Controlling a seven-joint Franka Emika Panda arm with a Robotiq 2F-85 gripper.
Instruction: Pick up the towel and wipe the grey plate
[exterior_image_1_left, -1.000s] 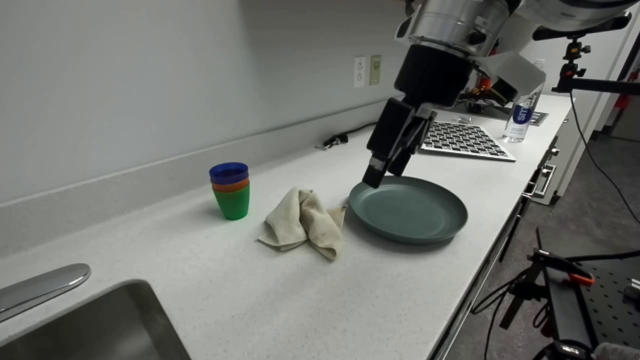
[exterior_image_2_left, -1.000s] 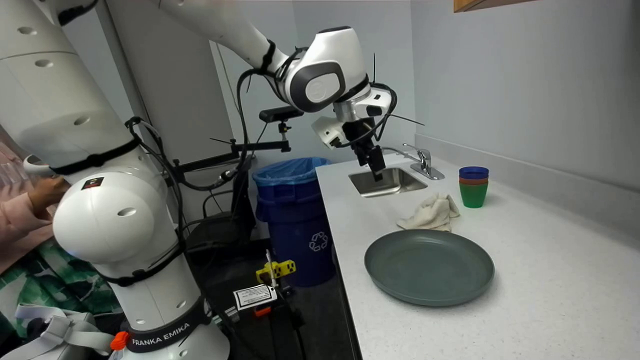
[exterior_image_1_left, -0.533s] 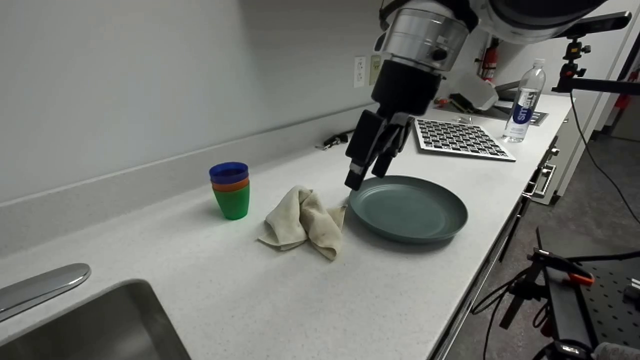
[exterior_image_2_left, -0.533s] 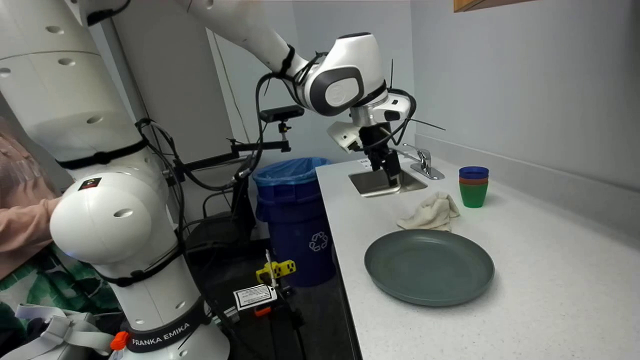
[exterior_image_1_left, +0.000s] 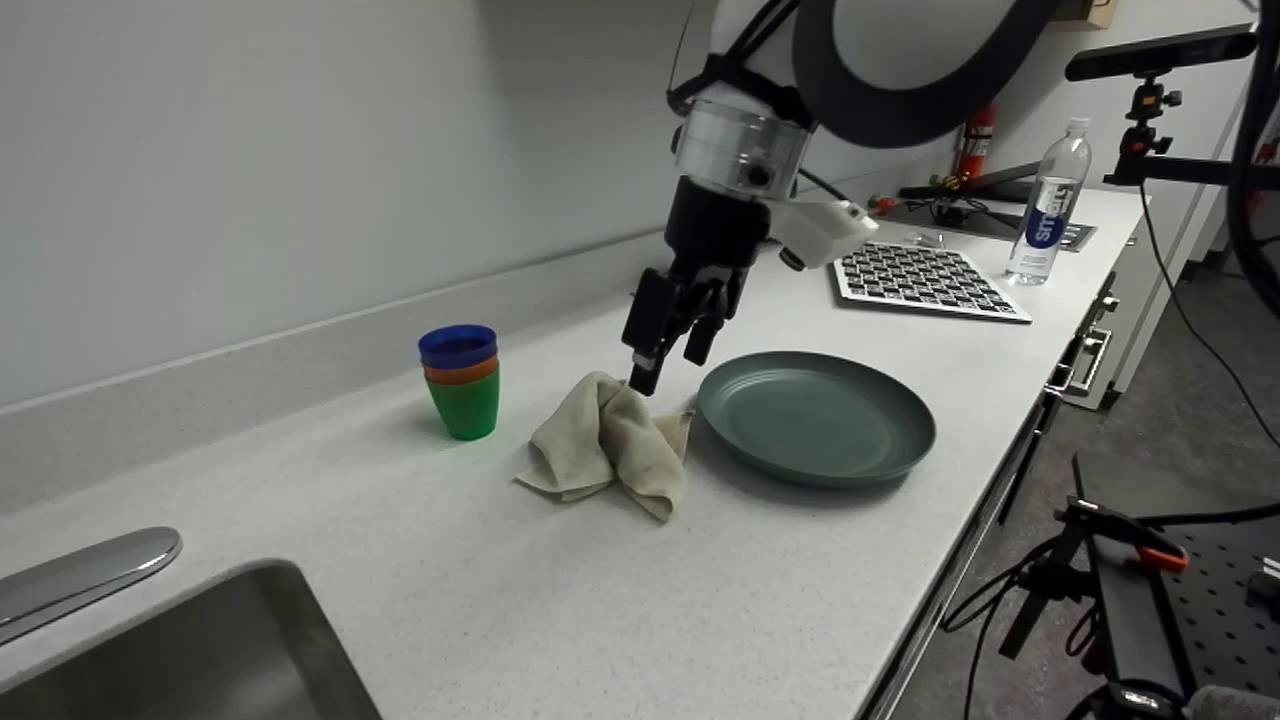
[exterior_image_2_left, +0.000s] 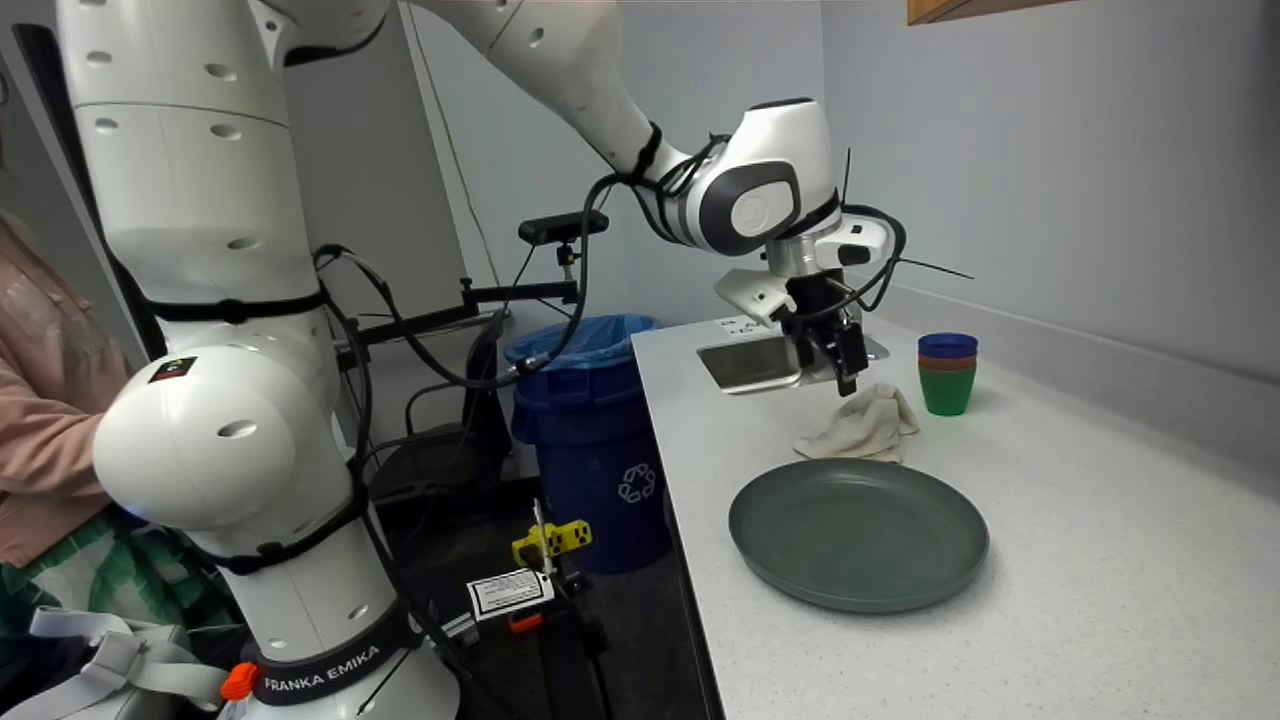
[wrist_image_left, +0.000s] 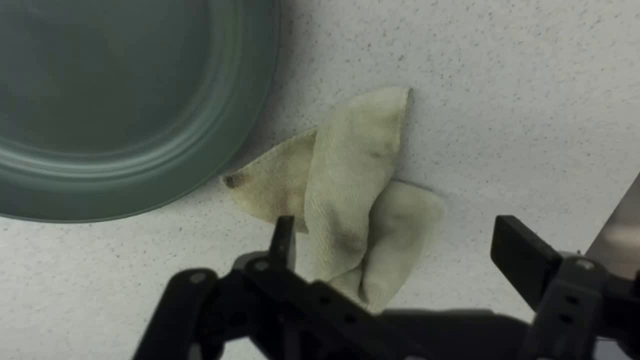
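A crumpled cream towel (exterior_image_1_left: 600, 440) lies on the counter; it also shows in an exterior view (exterior_image_2_left: 862, 428) and in the wrist view (wrist_image_left: 350, 185). A round grey-green plate (exterior_image_1_left: 815, 420) lies beside it, nearly touching one towel corner; it also shows in an exterior view (exterior_image_2_left: 860, 540) and partly in the wrist view (wrist_image_left: 115, 90). My gripper (exterior_image_1_left: 671, 368) is open and empty, tilted, a little above the towel; it also shows in an exterior view (exterior_image_2_left: 838, 376). In the wrist view my spread fingers (wrist_image_left: 395, 227) stand either side of the towel's lower part.
A stack of blue, orange and green cups (exterior_image_1_left: 463, 405) stands near the wall by the towel. A sink (exterior_image_1_left: 250, 640) with a faucet is at the counter's end. A checkered board (exterior_image_1_left: 920, 278) and a water bottle (exterior_image_1_left: 1042, 225) stand beyond the plate.
My gripper has moved from over the plate's edge toward the towel, and sits somewhat lower. The towel, plate and cups have not moved.
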